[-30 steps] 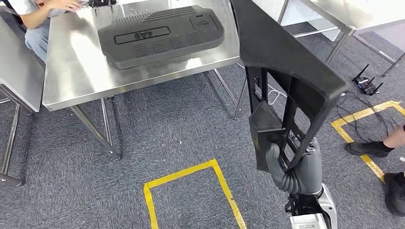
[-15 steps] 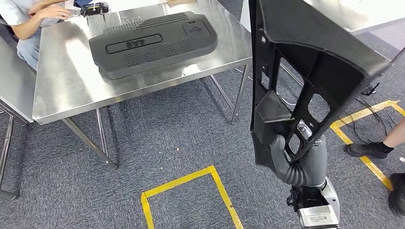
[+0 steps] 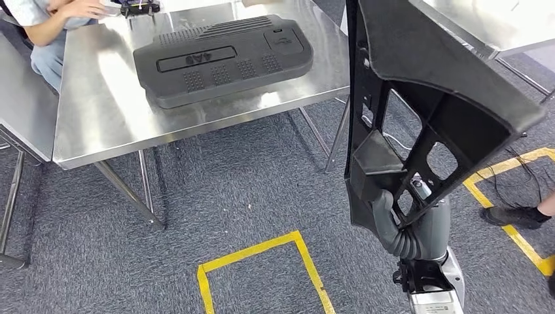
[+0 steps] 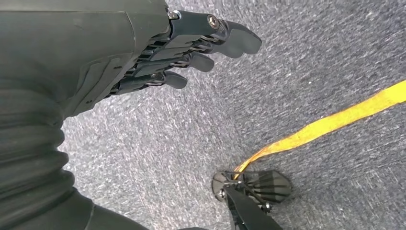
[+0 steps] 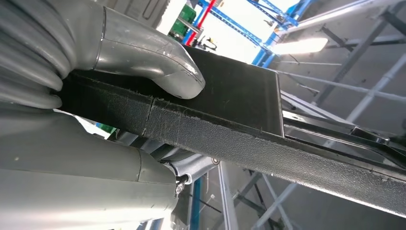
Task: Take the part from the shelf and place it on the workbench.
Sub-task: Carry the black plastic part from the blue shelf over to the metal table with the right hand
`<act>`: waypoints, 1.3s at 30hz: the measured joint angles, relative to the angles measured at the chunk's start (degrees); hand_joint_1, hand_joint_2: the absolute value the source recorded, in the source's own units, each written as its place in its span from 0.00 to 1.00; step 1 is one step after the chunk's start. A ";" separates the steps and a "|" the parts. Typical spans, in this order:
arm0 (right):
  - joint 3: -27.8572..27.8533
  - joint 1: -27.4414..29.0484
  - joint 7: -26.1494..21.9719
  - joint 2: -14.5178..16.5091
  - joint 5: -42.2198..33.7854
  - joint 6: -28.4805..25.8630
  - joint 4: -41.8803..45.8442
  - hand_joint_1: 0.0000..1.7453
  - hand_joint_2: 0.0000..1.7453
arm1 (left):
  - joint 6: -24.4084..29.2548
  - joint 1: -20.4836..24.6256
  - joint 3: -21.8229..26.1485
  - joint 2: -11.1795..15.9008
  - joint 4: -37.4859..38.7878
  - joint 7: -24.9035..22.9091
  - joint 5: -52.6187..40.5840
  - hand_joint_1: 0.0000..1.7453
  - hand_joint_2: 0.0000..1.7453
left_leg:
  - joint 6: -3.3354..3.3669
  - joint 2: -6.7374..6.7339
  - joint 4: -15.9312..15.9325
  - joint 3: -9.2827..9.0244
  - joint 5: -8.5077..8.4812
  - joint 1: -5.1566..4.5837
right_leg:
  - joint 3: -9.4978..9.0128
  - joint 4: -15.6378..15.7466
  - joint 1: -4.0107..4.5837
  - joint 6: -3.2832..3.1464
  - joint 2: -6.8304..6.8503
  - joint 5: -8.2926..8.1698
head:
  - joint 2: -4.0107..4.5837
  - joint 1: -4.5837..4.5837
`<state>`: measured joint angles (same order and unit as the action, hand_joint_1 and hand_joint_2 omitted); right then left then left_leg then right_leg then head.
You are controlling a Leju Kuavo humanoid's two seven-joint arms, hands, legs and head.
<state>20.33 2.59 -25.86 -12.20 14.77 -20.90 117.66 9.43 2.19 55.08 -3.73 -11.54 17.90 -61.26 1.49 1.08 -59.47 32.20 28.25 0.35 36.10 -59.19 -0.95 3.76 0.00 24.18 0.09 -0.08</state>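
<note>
Head view: since half a second ago the whole scene has slid slightly right, so the camera moved; the right hand holds the black part upright by its near end, not yet over the steel tabletop far left, so delivery remains. Left wrist view: the left hand hangs empty over carpet, fingers loosely apart. Right wrist view: thumb pressed on the part's edge, pinching it.

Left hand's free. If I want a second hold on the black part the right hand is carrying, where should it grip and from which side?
Judging from the head view, grip a bar of the open lattice in the part, above the right hand, which holds its lower end. Come in from the robot's left, the table side: the openings let fingers wrap a bar, whereas the broad top face offers only an edge. The left hand holds nothing.
</note>
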 joint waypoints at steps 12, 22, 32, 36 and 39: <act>-0.07 -1.89 1.48 -0.14 0.95 1.00 -0.21 1.00 1.00 | -0.54 0.13 0.00 0.07 -0.09 1.18 -0.23 0.00 1.00 | -2.55 -0.74 -12.14 7.89 1.96 0.80 | -4.51 1.67 -0.83 -2.74 -0.22 2.12 | 0.00 0.42; -0.15 -3.32 2.67 -0.90 1.71 1.45 -0.33 1.00 1.00 | -0.60 0.56 0.00 -0.90 0.09 1.29 -0.31 0.00 1.00 | -0.10 -0.48 -0.10 2.17 -2.15 0.77 | -1.62 -5.13 -0.43 -0.45 -0.33 6.07 | 0.00 0.10; -0.08 -3.66 3.05 -0.93 2.11 1.43 -0.76 1.00 1.00 | -0.68 0.83 0.03 -1.53 0.09 0.40 -0.40 0.00 1.00 | -0.52 0.09 0.09 -0.04 0.37 -0.12 | 0.10 0.90 0.22 -0.26 -0.07 -0.73 | 0.00 -0.12; -0.04 -3.67 3.13 -0.92 2.35 1.38 -0.79 1.00 1.00 | -0.68 0.91 0.16 -1.52 0.03 0.10 -0.40 0.00 1.00 | -1.61 -0.31 -2.08 0.43 2.10 0.09 | -1.17 1.40 -0.54 -2.06 -0.09 -0.19 | 0.00 0.18; 0.02 -3.68 3.14 -0.93 2.53 1.28 -0.82 1.00 1.00 | -0.68 0.91 0.23 -1.58 0.02 0.15 -0.43 0.00 1.00 | -2.20 -0.60 -12.77 6.25 6.11 0.34 | -2.47 1.52 -0.54 -3.14 -0.03 0.60 | 0.00 0.49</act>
<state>20.35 -1.08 -22.72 -13.14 17.30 -19.62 116.84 8.75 3.10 55.31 -5.31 -11.52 18.05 -61.69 -0.70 0.48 -72.24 38.45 34.36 0.69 33.63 -57.67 -1.49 0.62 -0.03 24.78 0.09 0.41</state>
